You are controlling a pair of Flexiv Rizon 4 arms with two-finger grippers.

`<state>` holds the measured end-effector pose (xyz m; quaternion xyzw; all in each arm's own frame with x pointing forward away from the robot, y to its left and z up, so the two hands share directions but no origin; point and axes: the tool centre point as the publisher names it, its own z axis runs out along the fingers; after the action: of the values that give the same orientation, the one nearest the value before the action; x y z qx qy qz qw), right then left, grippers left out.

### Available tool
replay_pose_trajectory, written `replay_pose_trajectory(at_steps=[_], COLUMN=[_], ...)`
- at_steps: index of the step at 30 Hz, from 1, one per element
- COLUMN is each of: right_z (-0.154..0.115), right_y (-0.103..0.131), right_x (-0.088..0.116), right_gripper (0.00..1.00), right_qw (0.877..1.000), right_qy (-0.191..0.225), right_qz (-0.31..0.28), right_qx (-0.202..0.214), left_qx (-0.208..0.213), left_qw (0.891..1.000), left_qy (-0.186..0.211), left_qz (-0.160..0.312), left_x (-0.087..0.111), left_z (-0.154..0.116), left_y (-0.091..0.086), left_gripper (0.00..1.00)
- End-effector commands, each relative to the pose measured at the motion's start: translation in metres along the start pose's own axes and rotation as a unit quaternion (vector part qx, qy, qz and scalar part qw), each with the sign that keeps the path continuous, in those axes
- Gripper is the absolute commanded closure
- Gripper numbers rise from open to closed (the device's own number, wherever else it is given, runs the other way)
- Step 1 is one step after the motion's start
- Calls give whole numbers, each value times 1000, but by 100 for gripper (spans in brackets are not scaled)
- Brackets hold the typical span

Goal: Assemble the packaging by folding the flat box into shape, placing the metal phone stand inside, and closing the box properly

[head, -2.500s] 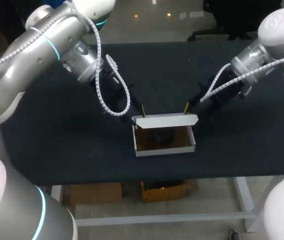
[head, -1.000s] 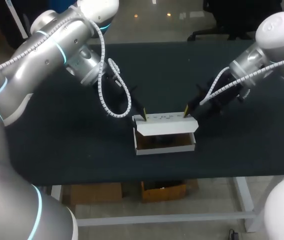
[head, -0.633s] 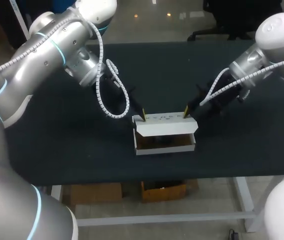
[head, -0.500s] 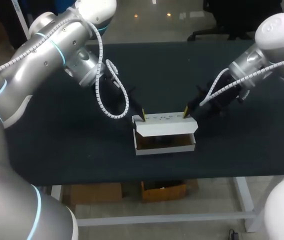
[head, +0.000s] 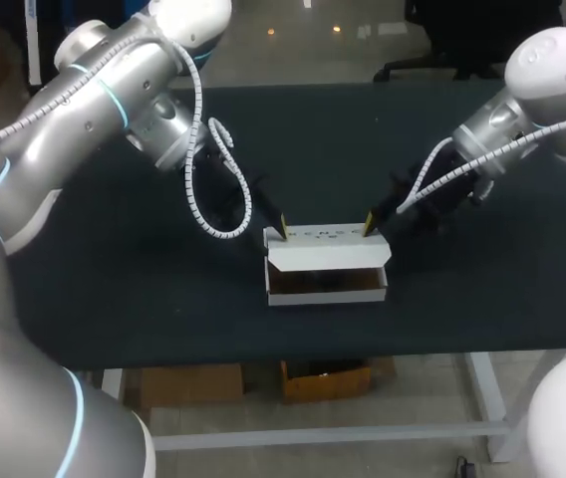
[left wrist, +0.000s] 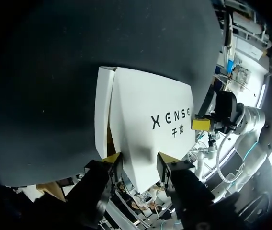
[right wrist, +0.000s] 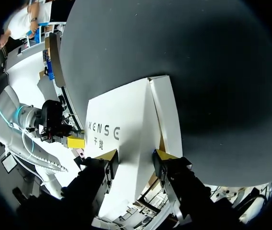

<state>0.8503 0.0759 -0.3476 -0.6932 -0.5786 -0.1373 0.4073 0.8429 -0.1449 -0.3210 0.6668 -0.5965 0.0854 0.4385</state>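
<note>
Table (head: 114,299): white box (head: 328,287) sits mid near edge. Lid (head: 328,249) tilts half over the opening. Thin card, probably light, springy and easily creased, so press at the lid's back corners. Left gripper (left wrist: 137,160) and right gripper (right wrist: 137,155): fingers spread at those corners, clamping nothing.

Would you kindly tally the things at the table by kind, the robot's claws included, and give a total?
box: 1
claws: 2, the left claw and the right claw
table: 1
Total: 4
</note>
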Motion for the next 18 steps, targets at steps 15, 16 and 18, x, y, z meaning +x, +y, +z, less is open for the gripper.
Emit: replay_pose_trajectory(at_steps=[15,16,18], right_z=[3,3,3], right_y=[8,8,8], right_x=[-2,-2,-2], right_gripper=[55,55,55], right_qw=[1000,1000,1000], right_qy=[2,3,3], right_qz=[-15,-15,-16], right_qx=[15,16,17], left_qx=[58,61,68], left_qw=[997,997,996], left_qy=[-28,-29,-31], left_qz=[44,43,52], left_x=[13,14,16], left_z=[-14,-15,-16], left_y=[22,23,25], left_gripper=[37,36,35])
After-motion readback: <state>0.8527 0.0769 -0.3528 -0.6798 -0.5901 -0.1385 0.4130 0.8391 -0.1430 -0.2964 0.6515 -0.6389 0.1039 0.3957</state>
